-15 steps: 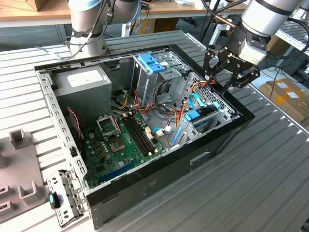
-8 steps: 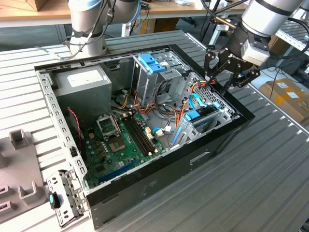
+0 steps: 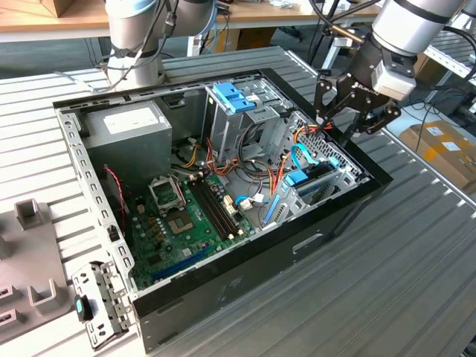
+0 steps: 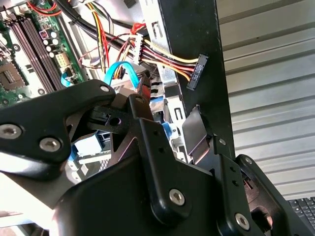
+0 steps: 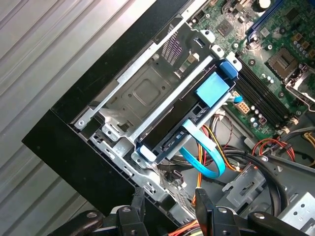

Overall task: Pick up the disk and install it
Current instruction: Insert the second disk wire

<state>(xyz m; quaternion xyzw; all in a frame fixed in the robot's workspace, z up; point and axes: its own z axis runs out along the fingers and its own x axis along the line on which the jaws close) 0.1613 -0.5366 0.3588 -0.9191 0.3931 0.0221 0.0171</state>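
1. One gripper [image 3: 348, 128], fingers spread and holding nothing, hangs over the case's drive-cage corner at the exterior view's right.
2. Disk [image 5: 179, 123] sits in the lower bay of the metal cage [image 5: 142, 93], blue carrier rail at its edge, well inside the open computer case [image 3: 223, 290].
3. Blue SATA cable [image 5: 204, 157] loops just beside it.
4. My judgement: seating looks near done; check the rail tabs are latched and keep the fingers clear of the cables.

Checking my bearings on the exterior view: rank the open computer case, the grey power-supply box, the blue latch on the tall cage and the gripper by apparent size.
1. Computer case
2. Power-supply box
3. Gripper
4. Blue latch

The gripper sits higher, perhaps nearer the camera, so its rank over the latch is unsure.
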